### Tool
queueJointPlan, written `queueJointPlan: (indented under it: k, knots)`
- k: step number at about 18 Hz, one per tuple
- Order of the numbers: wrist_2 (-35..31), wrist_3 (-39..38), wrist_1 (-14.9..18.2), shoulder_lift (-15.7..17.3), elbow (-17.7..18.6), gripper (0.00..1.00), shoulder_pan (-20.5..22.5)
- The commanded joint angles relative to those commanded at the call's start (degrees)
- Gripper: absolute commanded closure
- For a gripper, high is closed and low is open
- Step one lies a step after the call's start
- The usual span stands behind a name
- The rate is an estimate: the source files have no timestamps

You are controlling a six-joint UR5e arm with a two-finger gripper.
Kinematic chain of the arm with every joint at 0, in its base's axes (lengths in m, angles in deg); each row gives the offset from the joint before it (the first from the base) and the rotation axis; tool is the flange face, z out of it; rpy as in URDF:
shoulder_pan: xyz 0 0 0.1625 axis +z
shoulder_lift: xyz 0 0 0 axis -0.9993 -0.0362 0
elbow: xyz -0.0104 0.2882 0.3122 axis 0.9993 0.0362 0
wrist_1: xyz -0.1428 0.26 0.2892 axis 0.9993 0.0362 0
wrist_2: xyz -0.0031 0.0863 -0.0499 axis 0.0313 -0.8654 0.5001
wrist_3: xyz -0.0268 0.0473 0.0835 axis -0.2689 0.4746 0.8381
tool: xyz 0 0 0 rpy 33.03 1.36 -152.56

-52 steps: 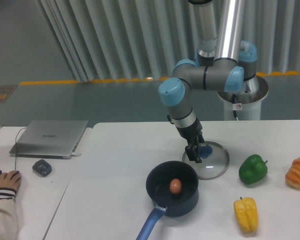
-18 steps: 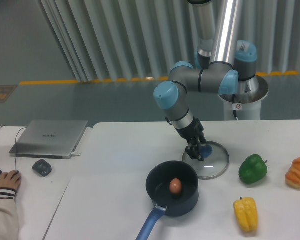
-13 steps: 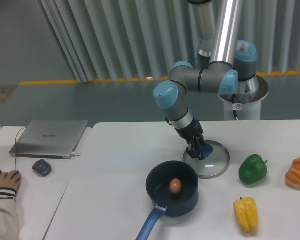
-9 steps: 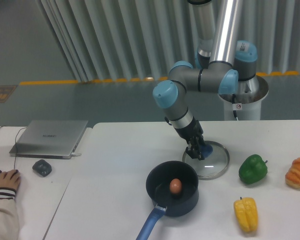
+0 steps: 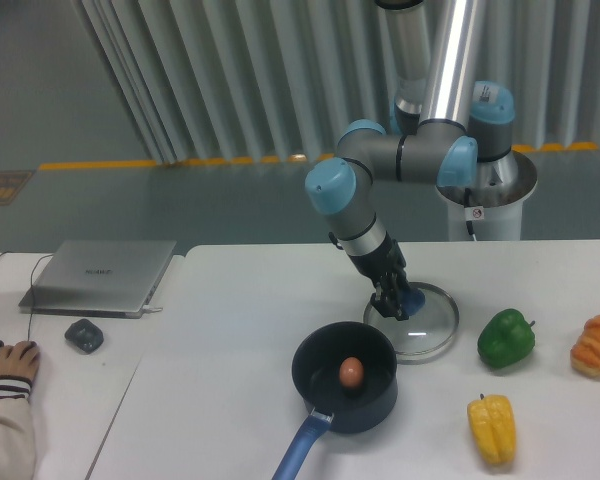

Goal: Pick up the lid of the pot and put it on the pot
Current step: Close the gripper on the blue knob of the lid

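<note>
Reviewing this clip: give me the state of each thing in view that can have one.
Pot: upright, uncovered, brown egg-shaped item inside.
Pot lid: off the pot, knob up; whether lifted, cannot tell.
Gripper: fingers at the knob; grip unclear.
Laptop: closed.
</note>
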Motion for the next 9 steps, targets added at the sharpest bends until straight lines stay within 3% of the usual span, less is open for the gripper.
queueJointPlan:
  k: [4,9]
  knots:
    - [0.09,2.54,1.67,0.53,-0.44,0.57,1.05]
    - [1.05,3.34,6.24,0.88,-4.04,0.57,2.19]
